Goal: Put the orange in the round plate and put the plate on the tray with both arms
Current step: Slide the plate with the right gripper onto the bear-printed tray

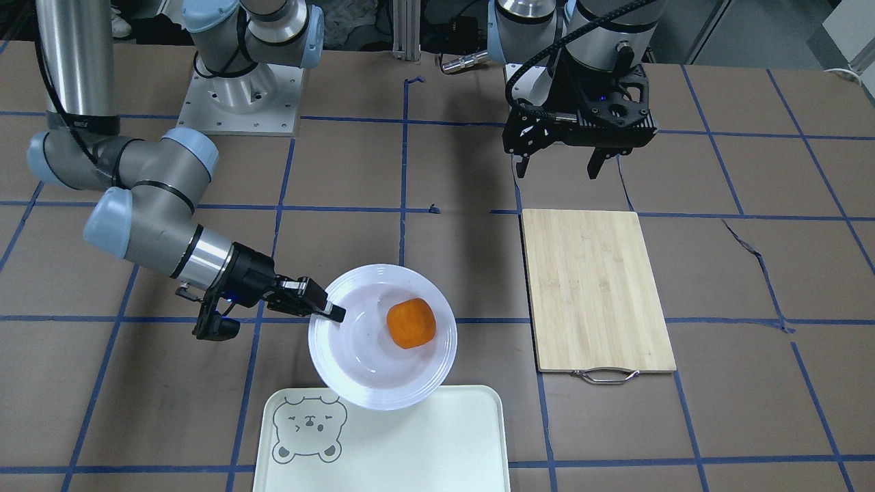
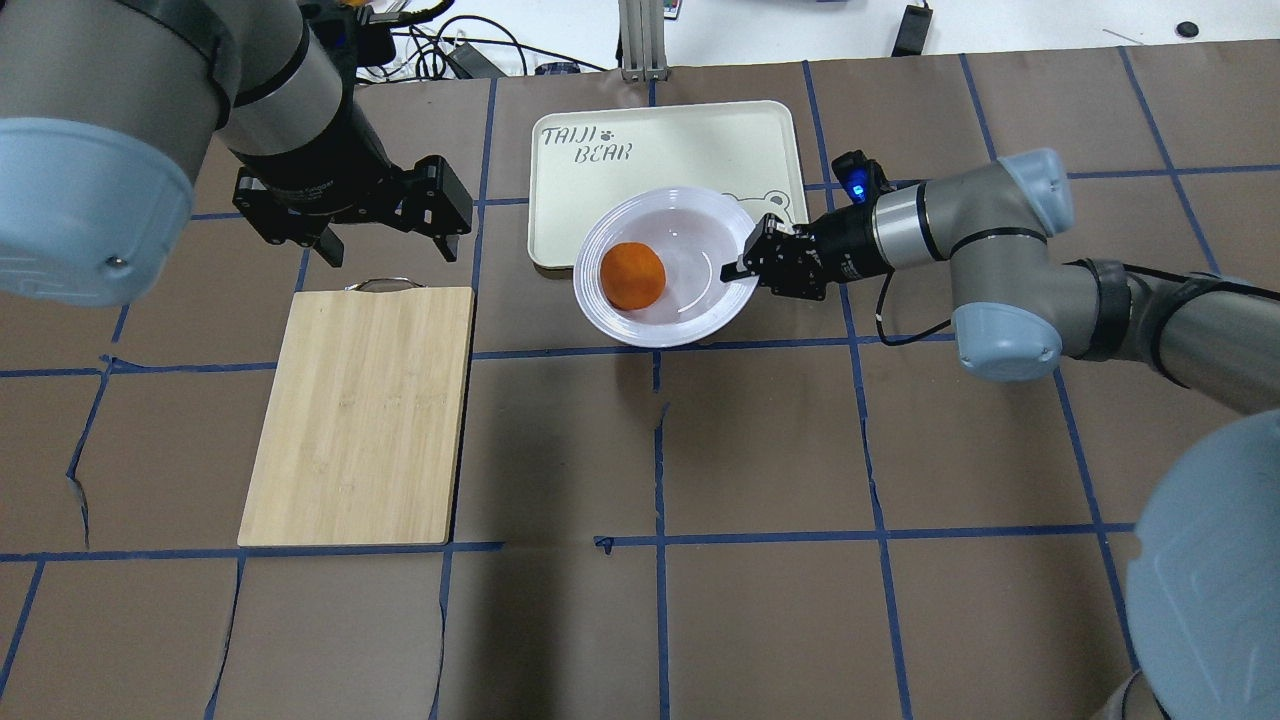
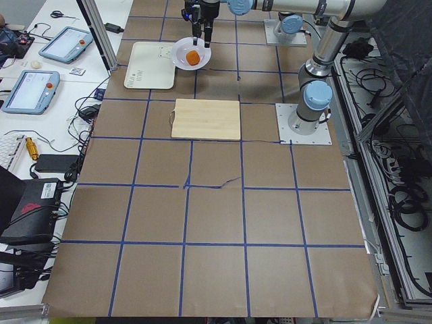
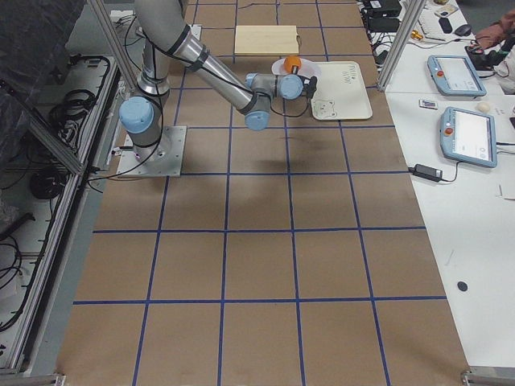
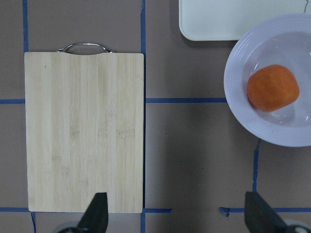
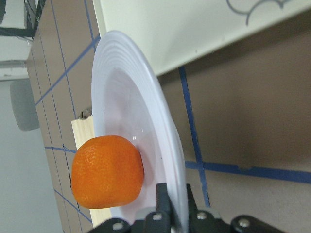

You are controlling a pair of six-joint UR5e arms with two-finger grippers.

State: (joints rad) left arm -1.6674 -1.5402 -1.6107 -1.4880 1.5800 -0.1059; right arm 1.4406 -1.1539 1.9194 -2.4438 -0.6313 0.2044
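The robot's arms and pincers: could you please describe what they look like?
The left arm and right arm are silver-grey tubes with light-blue joint caps. The left pincer and right pincer are black and two-fingered. Black cables run along both arms; a blue light glows by the right wrist.

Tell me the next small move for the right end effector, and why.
Probably carry the round plate farther over the tray: the right end effector pinches its rim, the orange sits inside, and the plate only overlaps the tray's edge.
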